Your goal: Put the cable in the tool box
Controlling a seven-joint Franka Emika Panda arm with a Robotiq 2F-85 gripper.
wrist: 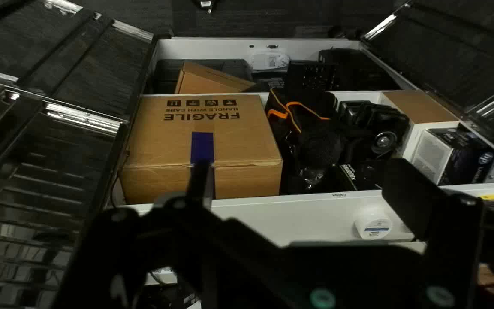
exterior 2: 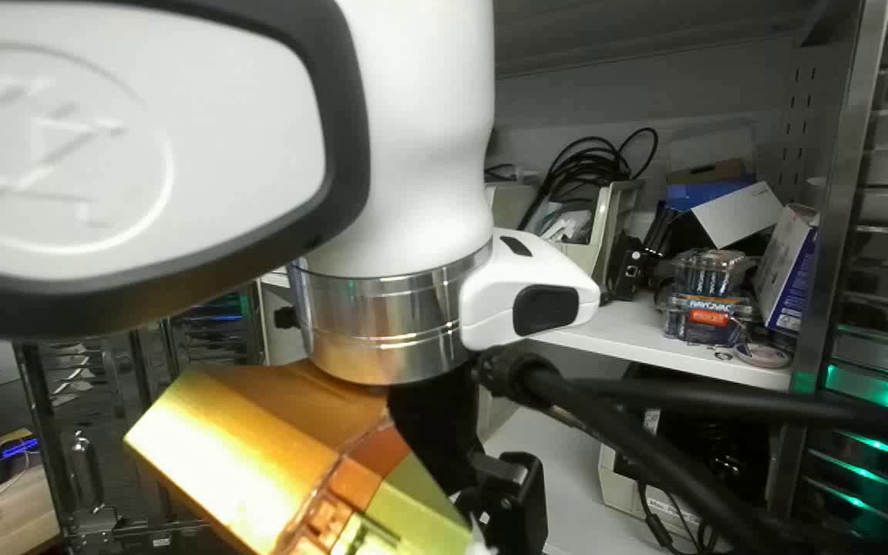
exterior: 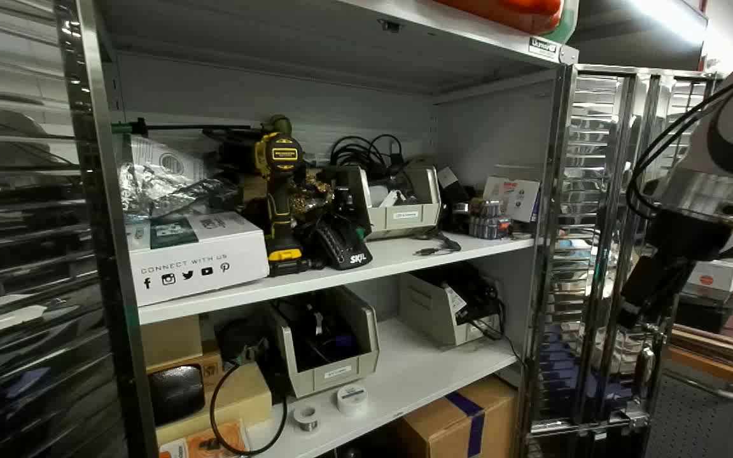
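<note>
A short black cable (exterior: pixel 438 245) lies on the upper shelf, in front of a grey open bin (exterior: pixel 404 218), in an exterior view. This bin, probably the tool box, has a white label, and a coil of black cable (exterior: pixel 366 152) rises from it or behind it; I cannot tell which. Bin (exterior 2: pixel 612 220) and coil (exterior 2: pixel 586 166) also show in an exterior view. The short cable is hidden there. My gripper (exterior: pixel 634 305) hangs outside the cabinet's right side, apart from the cable. In the wrist view my gripper (wrist: pixel 302 184) is open, fingers wide apart, with nothing between them.
A yellow drill (exterior: pixel 280 191), a white box (exterior: pixel 198 257) and battery packs (exterior: pixel 489 219) stand on the upper shelf (exterior: pixel 398 257). Two more grey bins (exterior: pixel 341 375) (exterior: pixel 430 312) are on the shelf below. Open metal doors (exterior: pixel 586 254) flank the cabinet. A cardboard box (wrist: pixel 230 146) stands lower.
</note>
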